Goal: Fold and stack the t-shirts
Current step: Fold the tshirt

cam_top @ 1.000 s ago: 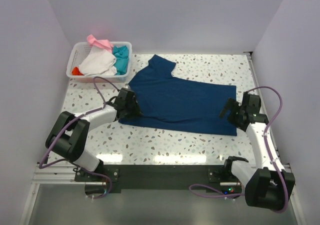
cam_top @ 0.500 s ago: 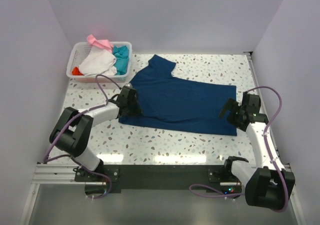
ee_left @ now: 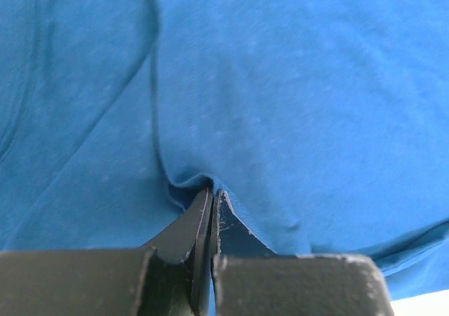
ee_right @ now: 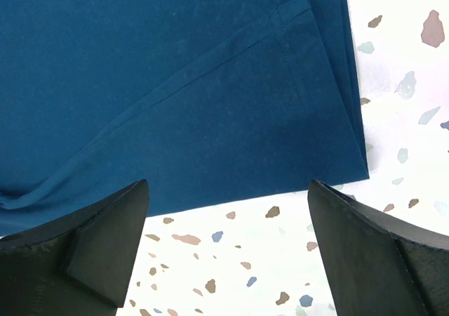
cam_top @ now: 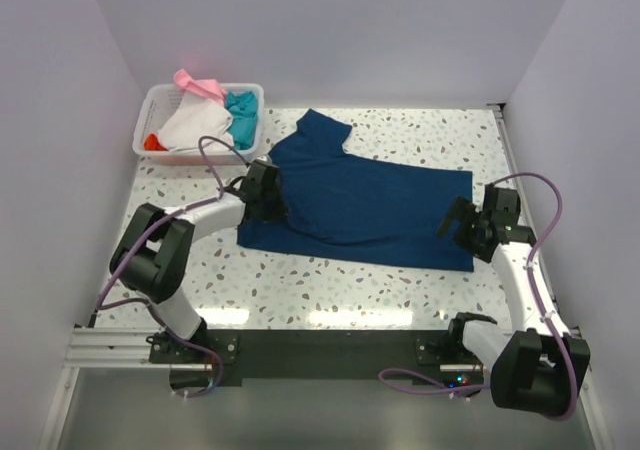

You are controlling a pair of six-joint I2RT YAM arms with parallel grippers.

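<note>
A dark navy-blue t-shirt [cam_top: 360, 205] lies spread on the table, print not showing. My left gripper [cam_top: 270, 198] is shut on a pinch of its cloth [ee_left: 231, 211] near the shirt's left edge, in the left wrist view [ee_left: 211, 193]. My right gripper [cam_top: 457, 226] is open and empty, hovering over the shirt's near right corner [ee_right: 351, 161]; its fingertips [ee_right: 119, 218] straddle bare table beside the hem. White [cam_top: 197, 125], teal [cam_top: 241, 110], pink [cam_top: 200, 85] and orange-red [cam_top: 151, 142] tees sit piled in the basket.
A white plastic basket [cam_top: 245, 155] stands at the table's far left corner. The speckled table [cam_top: 320, 280] is walled on the left, back and right. Purple cables loop off both arms.
My left gripper has moved a little over the shirt's left side and shut on the cloth. The right arm has barely moved.
</note>
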